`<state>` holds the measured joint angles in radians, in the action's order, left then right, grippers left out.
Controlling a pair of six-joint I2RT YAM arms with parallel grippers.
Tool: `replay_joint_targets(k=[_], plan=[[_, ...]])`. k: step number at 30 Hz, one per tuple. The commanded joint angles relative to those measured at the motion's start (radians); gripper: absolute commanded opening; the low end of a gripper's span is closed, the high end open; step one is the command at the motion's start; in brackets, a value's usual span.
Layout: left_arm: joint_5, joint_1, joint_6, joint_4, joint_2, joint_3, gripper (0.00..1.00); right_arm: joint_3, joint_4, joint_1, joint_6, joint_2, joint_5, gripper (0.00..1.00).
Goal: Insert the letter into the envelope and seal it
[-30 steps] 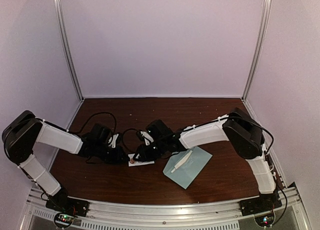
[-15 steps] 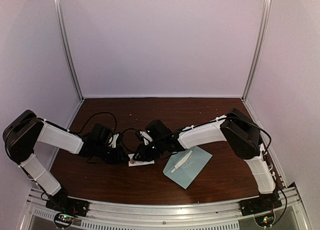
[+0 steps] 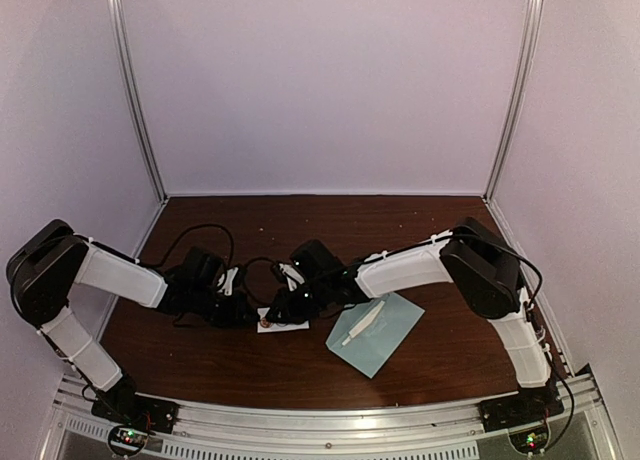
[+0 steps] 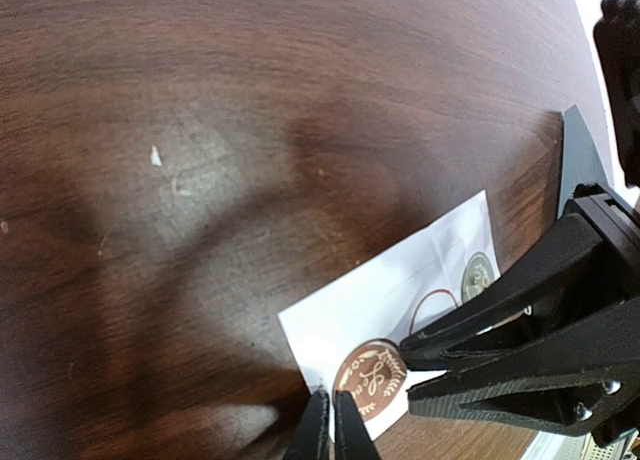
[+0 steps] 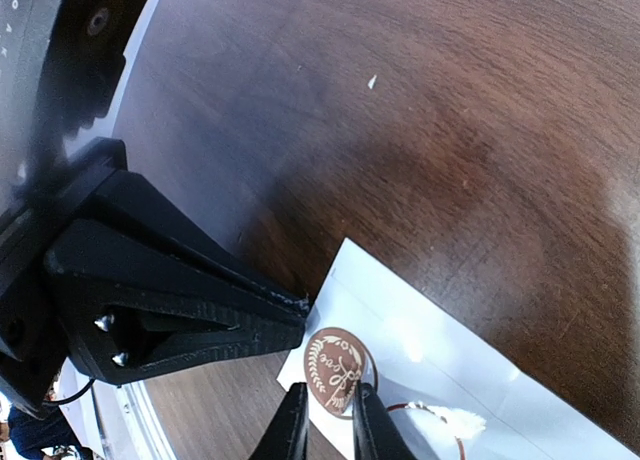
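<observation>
The pale teal envelope (image 3: 385, 338) lies flat on the table to the right of both grippers. A narrow white piece (image 3: 362, 322) lies across it; I cannot tell whether this is the letter. Left of it lies a small white sticker sheet (image 4: 400, 290) (image 3: 290, 321). My left gripper (image 4: 332, 422) (image 3: 250, 316) is shut on that sheet's near edge. My right gripper (image 5: 328, 412) (image 3: 280, 312) faces it. Its fingers are still parted at the round brown seal sticker (image 5: 338, 368) (image 4: 370, 378), whose edge stands up off the sheet.
A second, greenish round sticker (image 4: 478, 276) and an empty ring outline (image 5: 425, 412) show on the sheet. Dark wood table (image 3: 300, 230) runs back to pale walls with metal corner posts (image 3: 135, 90). Black cables (image 3: 200, 235) trail behind the left wrist.
The right gripper's fingers have narrowed onto the brown sticker, and the left gripper's fingers have drawn fully together. Both arms have barely moved.
</observation>
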<state>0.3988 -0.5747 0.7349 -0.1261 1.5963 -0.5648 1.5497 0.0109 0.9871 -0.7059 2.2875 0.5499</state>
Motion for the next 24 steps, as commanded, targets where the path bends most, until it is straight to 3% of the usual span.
replay_joint_targets(k=[1,12,24], plan=[[-0.002,0.004,-0.014,-0.017,0.019,-0.014,0.03,0.016,-0.008,0.005,-0.006,0.031,0.01,0.16],[0.004,0.004,-0.01,-0.023,0.022,-0.012,0.02,0.027,-0.008,0.008,-0.013,0.049,0.006,0.16],[0.005,0.004,-0.009,-0.022,0.015,-0.011,0.02,0.087,0.154,0.028,0.048,0.062,-0.192,0.18]])
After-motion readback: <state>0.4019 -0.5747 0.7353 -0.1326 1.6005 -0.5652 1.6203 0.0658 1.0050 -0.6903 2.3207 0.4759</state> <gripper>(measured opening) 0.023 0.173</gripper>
